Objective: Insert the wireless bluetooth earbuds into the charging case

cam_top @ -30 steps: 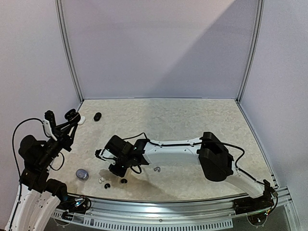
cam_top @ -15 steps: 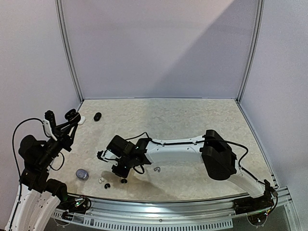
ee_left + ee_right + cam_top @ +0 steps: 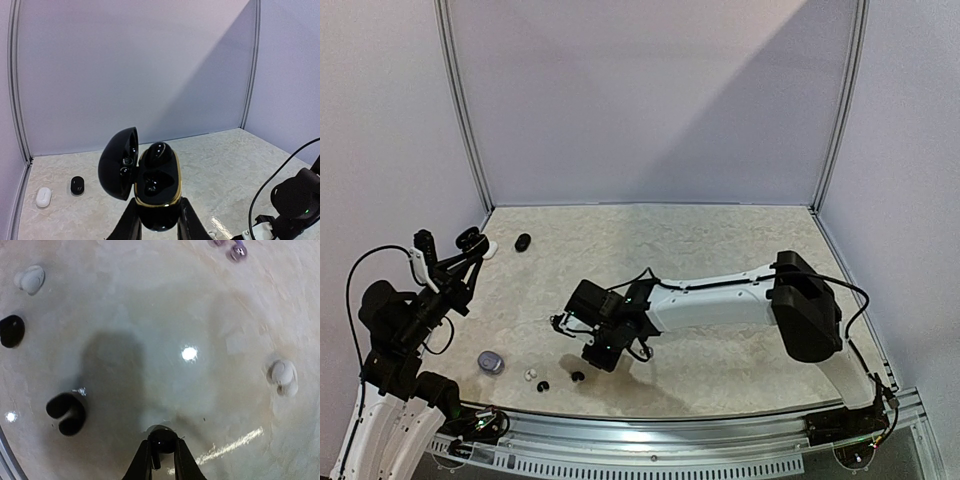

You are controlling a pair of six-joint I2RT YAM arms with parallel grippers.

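So, starting at the left: clamped firmly in the left gripper (image 3: 159, 210), a glossy black pebble-shaped charging case with a gold rim (image 3: 157, 175), lid swung open to its left, long axis running straight out from the fingers, held high above the pale speckled table (image 3: 720, 240) by an arm folded up at the near-left corner. Inside, what looks like one shiny bud seated in the far well; nearer well too dark to judge. Further right, low over the table: the right gripper (image 3: 162, 444), pinched together on a tiny glossy black earbud (image 3: 161, 437), pointing downward, on an arm stretched far across from the right base. Hence the crux of the coming move: case well to the left of the held bud and higher, so probably up and leftward toward the open well. Loose on the table below: a second black bud (image 3: 66, 413) and a white bud (image 3: 282, 376).
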